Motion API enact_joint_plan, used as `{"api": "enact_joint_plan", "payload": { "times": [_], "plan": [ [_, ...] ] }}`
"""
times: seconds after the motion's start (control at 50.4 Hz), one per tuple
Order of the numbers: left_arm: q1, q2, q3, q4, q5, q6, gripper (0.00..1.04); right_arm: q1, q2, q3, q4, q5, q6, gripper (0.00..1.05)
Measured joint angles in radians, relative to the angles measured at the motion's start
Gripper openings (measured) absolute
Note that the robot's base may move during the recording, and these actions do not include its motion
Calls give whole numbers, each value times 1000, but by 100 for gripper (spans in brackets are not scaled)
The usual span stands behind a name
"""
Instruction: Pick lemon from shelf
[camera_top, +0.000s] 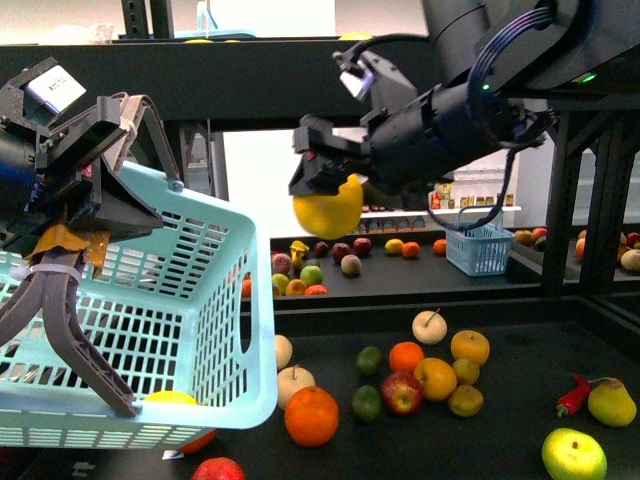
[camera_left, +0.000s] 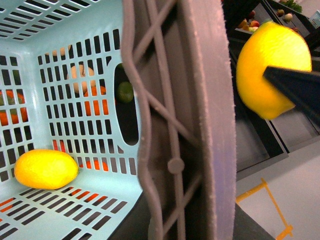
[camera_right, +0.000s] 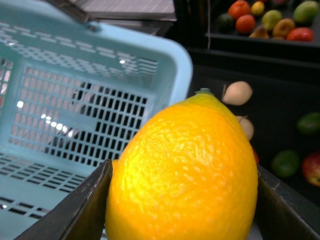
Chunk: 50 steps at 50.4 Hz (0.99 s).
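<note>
Front view: right gripper (camera_top: 328, 185) clamped on lemon (camera_top: 325, 215), lemon up in air, above shelf (camera_top: 500, 345) tray, just beside raised rim of blue basket (camera_top: 200, 300). Right wrist view: lemon (camera_right: 185, 170) fills gap between dark fingers, touching both. Left gripper (camera_top: 60, 300) pinches basket handle; basket tilted, off tray. Left wrist view: another yellow fruit (camera_left: 46, 169) lies on basket floor. Orange (camera_top: 311, 415) and mixed fruit loose on tray below.

no readable text, labels, brands or numbers anywhere
</note>
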Motion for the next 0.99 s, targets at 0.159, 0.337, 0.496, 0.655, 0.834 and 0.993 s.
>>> {"api": "enact_joint_plan", "payload": {
  "times": [0.159, 0.337, 0.496, 0.655, 0.834, 0.993],
  "plan": [
    [0, 0, 0, 0, 4, 0, 14, 63, 21, 14, -23, -4, 12, 72],
    [0, 0, 0, 0, 4, 0, 14, 119, 76, 71, -42, -10, 21, 72],
    [0, 0, 0, 0, 3, 0, 14, 138, 133, 122, -73, -6, 34, 72],
    [0, 0, 0, 0, 2, 0, 14, 147, 186, 167, -92, 1, 41, 72],
    [0, 0, 0, 0, 4, 0, 14, 156, 218, 196, -89, -4, 69, 86],
    [0, 0, -2, 0, 0, -2, 14, 154, 222, 214, -84, 4, 93, 97]
  ]
}}
